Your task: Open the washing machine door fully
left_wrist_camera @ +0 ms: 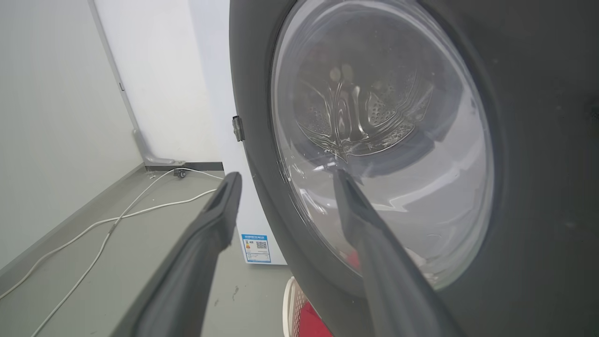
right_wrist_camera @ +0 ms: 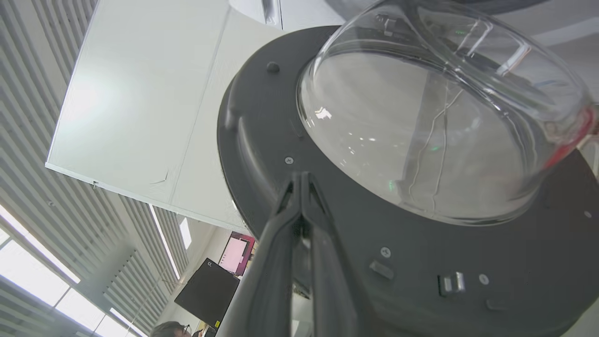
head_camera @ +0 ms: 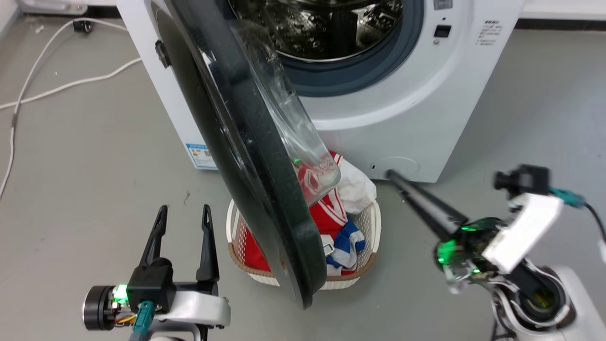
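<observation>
washing machine (head_camera: pixel 426 109): white front-loader at the top of the head view, standing on the grey floor (head_camera: pixel 94 156). drum opening (head_camera: pixel 326 28) is uncovered, with a grey gasket (head_camera: pixel 364 71) round it.

washing machine door (head_camera: pixel 236 156): black disc, open, hinged on the machine's left side. it stands at a steep angle to the front panel, nearly edge-on to the head camera, not folded back flat. its glass bowl (head_camera: pixel 298 128) bulges toward the right of that view. the door's lower edge hangs over the laundry basket (head_camera: pixel 374 218).

the basket is white and sits on the floor in front of the machine, partly hidden by the door. it holds red, white and blue clothes (head_camera: pixel 338 208).

right gripper (head_camera: pixel 391 175): fingers pressed together, nothing between them. in the head view it sits right of the door and apart from it, with its tips in front of the round filter cap (head_camera: pixel 402 166) low on the machine. the right wrist view looks up at the door's inner face and bowl.

left gripper (head_camera: pixel 184 208): fingers spread wide, empty. it's at the lower left of the head view, left of the door and apart from it. the left wrist view faces the door's outer side, with the drum visible through the glass. one finger overlaps the glass there; can't tell if it touches.

white cables (head_camera: pixel 61 87) lie on the floor left of the machine. blue label sticker (head_camera: pixel 201 155) sits low on the machine's left side, just beside the door edge.
</observation>
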`<state>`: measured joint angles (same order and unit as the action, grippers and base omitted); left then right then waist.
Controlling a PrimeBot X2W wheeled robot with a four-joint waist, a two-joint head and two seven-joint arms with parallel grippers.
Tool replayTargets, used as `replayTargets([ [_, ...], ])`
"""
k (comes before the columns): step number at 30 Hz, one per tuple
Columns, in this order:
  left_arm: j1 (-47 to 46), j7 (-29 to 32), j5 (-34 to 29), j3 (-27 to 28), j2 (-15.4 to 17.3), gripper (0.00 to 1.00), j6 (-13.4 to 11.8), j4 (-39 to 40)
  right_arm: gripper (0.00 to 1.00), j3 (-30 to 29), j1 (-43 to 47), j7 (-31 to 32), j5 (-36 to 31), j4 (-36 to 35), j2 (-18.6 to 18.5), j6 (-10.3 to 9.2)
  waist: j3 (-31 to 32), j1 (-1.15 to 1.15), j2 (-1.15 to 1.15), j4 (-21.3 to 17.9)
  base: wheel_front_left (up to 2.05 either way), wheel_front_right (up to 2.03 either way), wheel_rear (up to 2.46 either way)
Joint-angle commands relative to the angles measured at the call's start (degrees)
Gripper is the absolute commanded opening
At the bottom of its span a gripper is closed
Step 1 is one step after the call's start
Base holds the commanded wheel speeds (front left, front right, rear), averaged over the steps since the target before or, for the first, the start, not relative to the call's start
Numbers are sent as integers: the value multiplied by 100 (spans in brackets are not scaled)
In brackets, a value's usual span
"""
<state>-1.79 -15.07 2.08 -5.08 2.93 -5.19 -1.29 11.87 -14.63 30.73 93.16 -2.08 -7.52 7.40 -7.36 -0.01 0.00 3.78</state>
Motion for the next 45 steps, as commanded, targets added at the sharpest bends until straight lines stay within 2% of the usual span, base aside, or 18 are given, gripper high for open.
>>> replayTargets([
  [1,99,-16,-47,27,-6,100,-1,1,0,-169,169,-223,-98,-138,30,16,110,1,0,-51,0,0,0],
  [6,262,-16,-33,61,-6,100,15,-24,0,-736,645,-1090,-389,-501,151,16,340,1,0,-101,0,0,0],
  [10,378,-16,-31,89,-7,100,24,-7,0,-1027,993,-1953,-1074,-760,126,16,464,1,0,-131,0,0,0],
  [14,460,-16,-54,125,-6,100,49,15,0,-861,1278,-3305,-2972,-747,-283,16,541,1,0,-155,0,0,0],
  [15,501,-16,-68,149,-6,100,54,14,0,-649,1404,-4024,-3852,-604,-417,16,575,1,0,-162,0,0,0],
  [17,526,-16,-79,166,-7,100,60,10,0,-587,1474,-4431,-4705,-430,-511,14,610,1,0,-170,0,0,0],
  [20,556,-16,-91,176,-6,100,70,18,0,-681,1571,-4580,-5918,-267,-382,9,651,1,0,-177,0,0,0],
  [24,587,-16,-103,175,-6,100,82,36,0,-1018,1708,-4587,-7436,-414,19,9,656,1,0,-167,0,0,0],
  [27,594,-16,-103,160,-6,100,88,40,0,-1181,1995,-4590,-8308,-369,349,8,669,1,0,-131,0,0,0],
  [28,595,-16,-105,158,-6,100,88,40,0,-1229,2032,-4590,-8334,-336,380,9,671,1,0,-125,0,0,0],
  [29,582,-16,-107,147,-4,100,92,31,16,-1270,2160,-4592,-8434,-172,450,9,678,1,0,-103,0,0,0],
  [30,580,-16,-106,142,-5,100,92,27,38,-1318,2201,-4591,-8412,-108,451,8,681,1,0,-97,0,0,0],
  [31,580,-16,-106,140,-6,100,89,22,90,-1340,2230,-4591,-8440,-41,461,9,686,1,0,-91,0,0,0],
  [32,583,-16,-105,141,-7,100,81,22,100,-1394,2240,-4591,-8423,-10,465,9,691,1,0,-88,0,0,0],
  [45,649,-16,-104,149,-6,100,36,-2,100,-1574,2356,-4592,-8263,126,470,9,742,1,0,-101,0,0,0],
])
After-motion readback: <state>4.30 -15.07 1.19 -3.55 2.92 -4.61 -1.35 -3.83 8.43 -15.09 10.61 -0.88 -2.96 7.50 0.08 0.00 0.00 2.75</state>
